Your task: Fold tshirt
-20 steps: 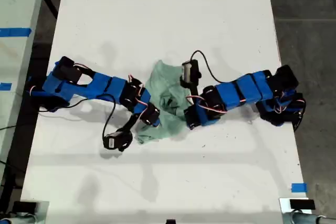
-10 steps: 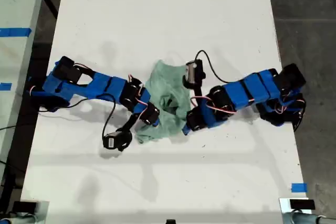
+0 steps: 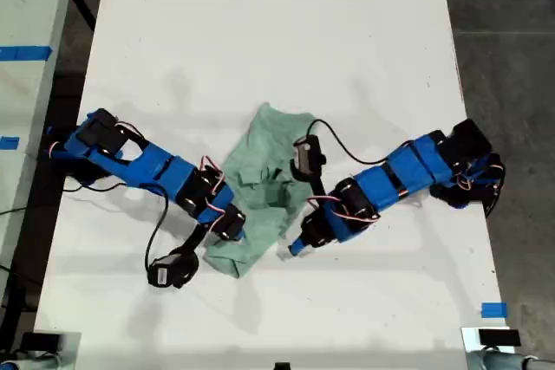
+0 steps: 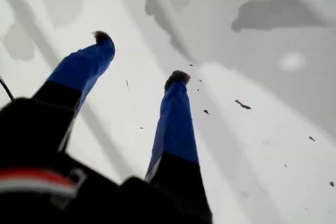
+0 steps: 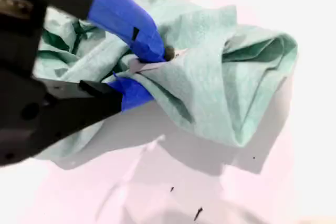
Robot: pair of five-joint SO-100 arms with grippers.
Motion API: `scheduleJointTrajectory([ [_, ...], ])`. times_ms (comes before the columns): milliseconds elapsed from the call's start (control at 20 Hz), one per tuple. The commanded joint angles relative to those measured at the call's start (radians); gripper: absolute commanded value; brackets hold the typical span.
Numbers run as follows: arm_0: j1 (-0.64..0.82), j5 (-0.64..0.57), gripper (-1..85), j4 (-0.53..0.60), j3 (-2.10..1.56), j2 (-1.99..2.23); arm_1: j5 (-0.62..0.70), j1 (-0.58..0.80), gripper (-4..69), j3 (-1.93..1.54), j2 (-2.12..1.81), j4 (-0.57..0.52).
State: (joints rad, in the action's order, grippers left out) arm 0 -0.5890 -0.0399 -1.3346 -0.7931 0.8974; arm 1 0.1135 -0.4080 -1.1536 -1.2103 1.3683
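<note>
The white table (image 3: 260, 32) is mostly bare, with the tshirt (image 3: 264, 188) bunched in a rumpled heap mid-table between the two arms, running roughly top to bottom in the exterior view. My second gripper (image 5: 142, 69) has its jaws pinched tight on a fold of the cloth near one end of the heap. My first gripper (image 4: 139, 56) hangs over bare table with jaws spread fairly wide, holding nothing, the shirt's edge just past its tips. So the first one looks like it needs to reach forward for a grab.
</note>
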Motion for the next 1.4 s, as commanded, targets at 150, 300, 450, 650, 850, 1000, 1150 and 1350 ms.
scheduleJointTrajectory([
  [150,-0.092,0.08,32.2,-0.124,0.037,0.144,-0.021,-0.018,22.4,0.075,-0.018,0.014],
  [300,-0.12,0.175,32.7,-0.307,0.008,0.256,-0.021,-0.009,24.0,0.074,-0.02,0.048],
  [450,-0.109,0.262,34.8,-0.5,-0.071,0.379,-0.026,0.009,26.0,0.074,-0.052,0.133],
  [650,-0.025,0.268,36.3,-0.529,-0.362,0.612,-0.032,0.046,26.3,0.005,-0.181,0.233],
  [850,0.091,0.267,35.8,-0.364,-0.861,1.003,-0.049,0.089,26.3,-0.196,-0.4,0.235],
  [1000,0.15,0.275,34.6,-0.245,-1.207,1.336,-0.067,0.127,26.4,-0.417,-0.618,0.219],
  [1150,0.183,0.295,33.8,-0.215,-1.439,1.597,-0.074,0.172,26.6,-0.63,-0.85,0.202],
  [1350,0.186,0.298,33.2,-0.202,-1.528,1.704,-0.078,0.193,27.4,-0.764,-0.994,0.181],
])
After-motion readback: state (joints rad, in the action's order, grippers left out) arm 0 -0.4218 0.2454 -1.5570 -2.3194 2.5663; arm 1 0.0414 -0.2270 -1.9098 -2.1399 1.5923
